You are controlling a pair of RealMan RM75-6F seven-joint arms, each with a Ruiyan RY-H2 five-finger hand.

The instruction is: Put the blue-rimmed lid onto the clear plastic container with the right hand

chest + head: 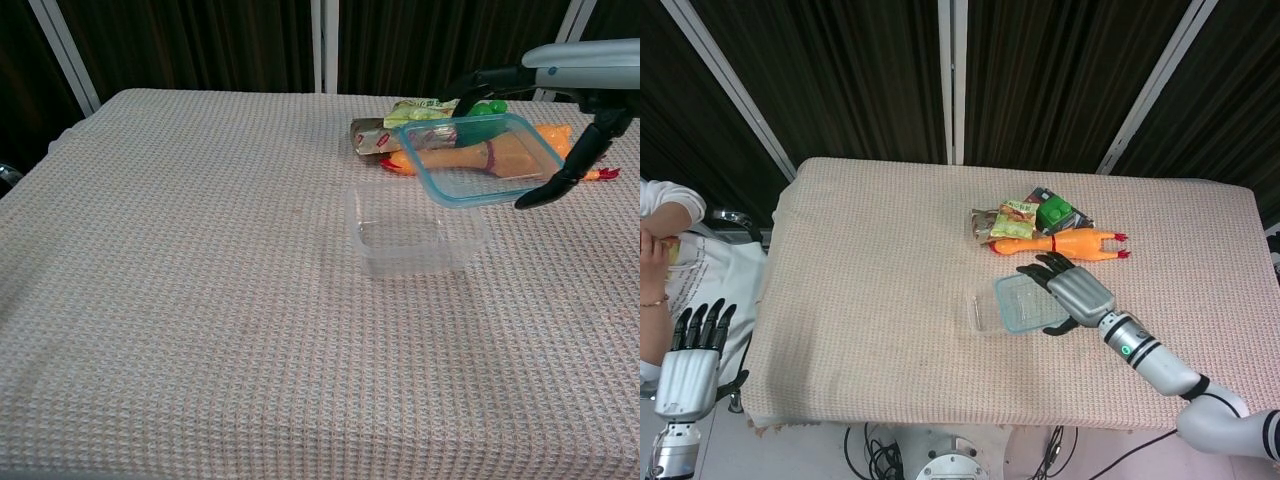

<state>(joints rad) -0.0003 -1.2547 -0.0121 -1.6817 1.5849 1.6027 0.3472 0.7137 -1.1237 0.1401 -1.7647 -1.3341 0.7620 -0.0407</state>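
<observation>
The clear plastic container stands on the cloth near the table's middle; in the head view it is partly covered by the lid. My right hand holds the blue-rimmed lid in the air, tilted, over the container's right side. In the chest view the lid hangs above and a little behind the container, gripped at its far and right edges by my right hand. My left hand hangs off the table's left edge, fingers straight and apart, holding nothing.
Behind the container lie an orange rubber chicken, a green block and snack packets. A person sits at the far left beyond the table's edge.
</observation>
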